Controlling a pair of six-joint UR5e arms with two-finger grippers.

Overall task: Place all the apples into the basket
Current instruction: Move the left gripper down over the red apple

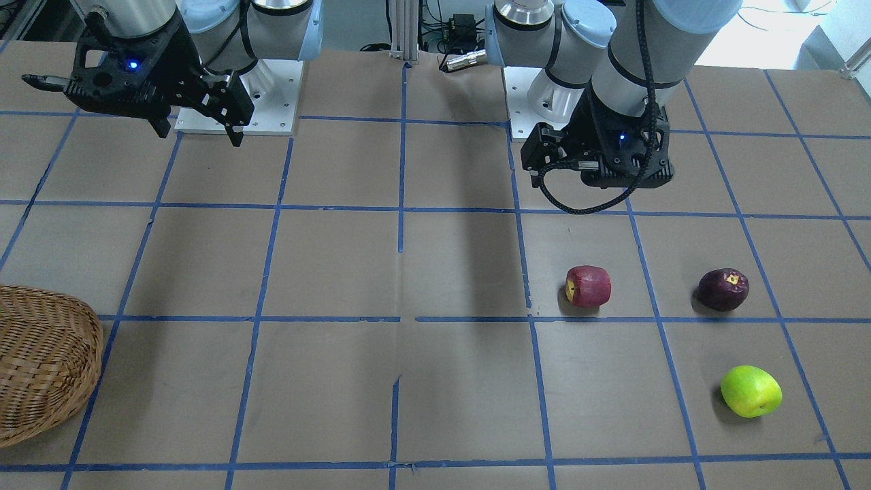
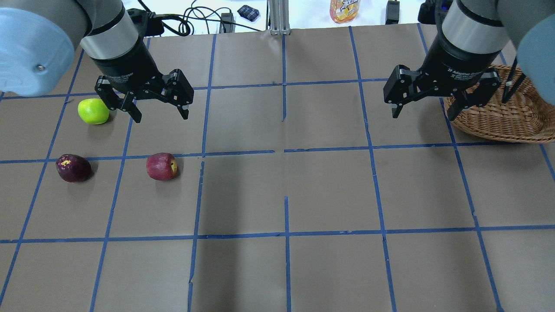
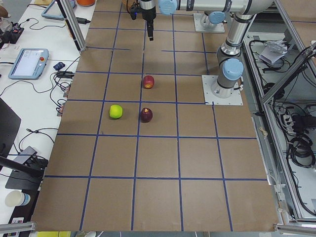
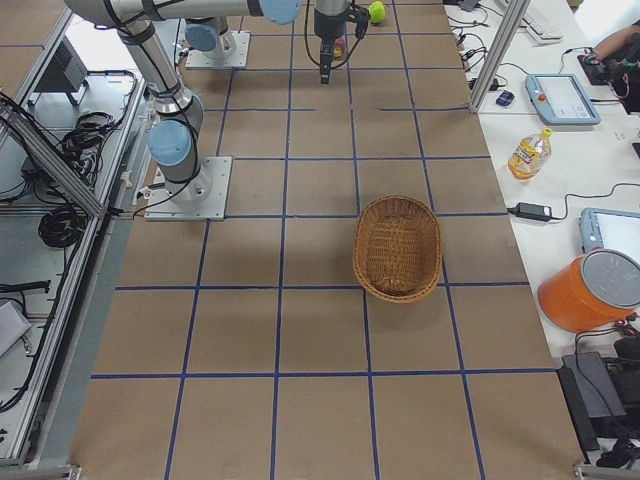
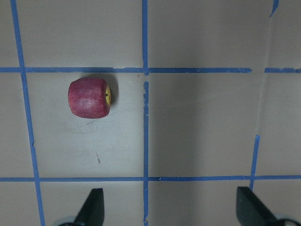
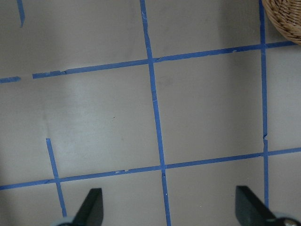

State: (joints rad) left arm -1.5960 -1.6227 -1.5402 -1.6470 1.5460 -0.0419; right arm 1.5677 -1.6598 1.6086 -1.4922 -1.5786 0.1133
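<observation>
The red apple with a yellow bitten patch (image 2: 161, 166) is lying on its side on the brown table with blue tape lines (image 2: 329, 195), in the robot's left half. In the overhead view it is sitting at 6 o'clock from the left end effector (image 2: 161, 115), which is hanging above the table with its jaws wide apart and holding nothing. In the left wrist view the same apple is showing at about 11 o'clock from the middle of the jaws, so I am judging that a short shift that way is needed before going down. The apple's long axis is running there from 9 to 3 o'clock, the yellow patch facing 3 o'clock. This is the same line along which the jaws are opening.

The dark maroon apple with a yellow spot (image 2: 73, 168) is lying at 9 o'clock from the red one, well apart. The bright lime green apple (image 2: 93, 111) is lying near the left end effector, at its 9 o'clock. Neither is crowding the red apple, so the jaws are having room on both sides.

The light brown woven wicker basket (image 2: 490, 119) is standing at the table's right end, at 3 o'clock from the right end effector (image 2: 422, 115), whose jaws are also spread apart and carrying nothing. The left arm is the nearer one to all apples, the right arm to the basket.
</observation>
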